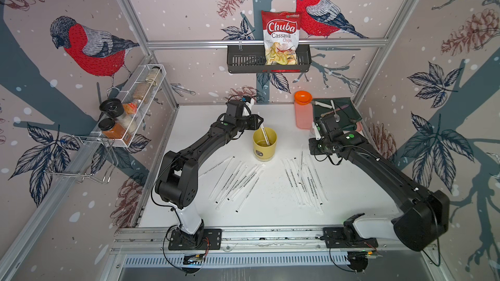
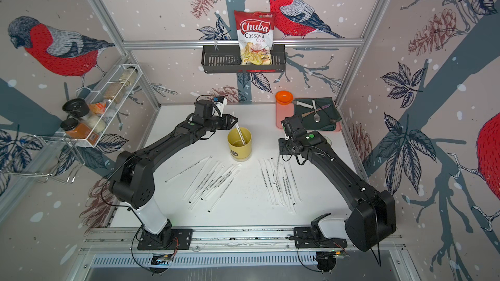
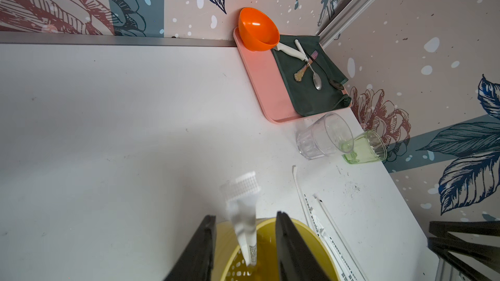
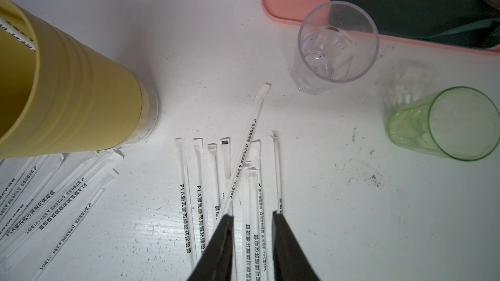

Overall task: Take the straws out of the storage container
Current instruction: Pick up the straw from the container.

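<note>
Describer: Nearest the camera, an aluminium rail [image 1: 270,235] runs along the front edge of a white table [image 1: 270,212] and carries the bases of two black robot arms.

Asker: Where is the storage container?

Describer: The storage container [image 1: 263,152], a pale yellow cup with a small dark label, stands upright near the middle of the table. One wrapped straw [image 1: 264,135] leans inside it, its top rising above the rim.

Asker: And the other straws?

Describer: They lie flat on the table in two fans in front of the cup: the left fan [image 1: 235,182] on the left arm's side and the right fan [image 1: 305,182] on the right arm's side.

Asker: What is the left gripper doing?

Describer: The left gripper [image 3: 244,214] hangs over the cup's mouth. Its jaws stand apart on either side of the straw's top, with a gap showing on both sides.

Asker: And the right gripper?

Describer: The right gripper [image 4: 251,214] hovers above the right fan with its jaws spread and nothing between them.

Asker: Anything else nearby?

Describer: A clear glass [image 4: 338,44] and a green glass [image 4: 443,125] stand beyond the right fan. Behind them, in the far corner, a pink tray [image 3: 259,77] holds an orange bowl [image 3: 257,29] and a dark green cloth [image 3: 311,98] with cutlery [image 3: 315,77] on it.
</note>
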`<state>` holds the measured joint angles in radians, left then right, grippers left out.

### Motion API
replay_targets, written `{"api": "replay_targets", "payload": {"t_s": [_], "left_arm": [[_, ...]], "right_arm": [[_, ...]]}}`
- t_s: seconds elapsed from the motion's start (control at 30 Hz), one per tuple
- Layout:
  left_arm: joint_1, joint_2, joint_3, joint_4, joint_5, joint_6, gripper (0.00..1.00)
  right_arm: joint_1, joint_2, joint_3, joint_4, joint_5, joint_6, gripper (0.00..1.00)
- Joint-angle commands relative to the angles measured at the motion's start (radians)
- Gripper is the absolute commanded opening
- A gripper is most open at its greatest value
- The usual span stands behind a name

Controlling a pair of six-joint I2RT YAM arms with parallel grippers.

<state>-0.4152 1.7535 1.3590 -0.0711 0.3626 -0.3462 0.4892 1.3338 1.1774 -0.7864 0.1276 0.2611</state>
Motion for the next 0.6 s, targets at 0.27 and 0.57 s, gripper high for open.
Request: {"api": "replay_targets", "payload": {"t_s": [0.27,0.57], "left_arm": [[-0.004,0.047,0.046,0.050,-0.008,0.017,0.32],[-0.004,0.049,0.089,0.019,-0.015,0.031,0.21]], "right_arm": [[0.000,-0.033,-0.035,0.014,0.048,-0.022,0.29],[-0.001,-0.064,-0.047,0.024,0.050,-0.023,0.28]]}}
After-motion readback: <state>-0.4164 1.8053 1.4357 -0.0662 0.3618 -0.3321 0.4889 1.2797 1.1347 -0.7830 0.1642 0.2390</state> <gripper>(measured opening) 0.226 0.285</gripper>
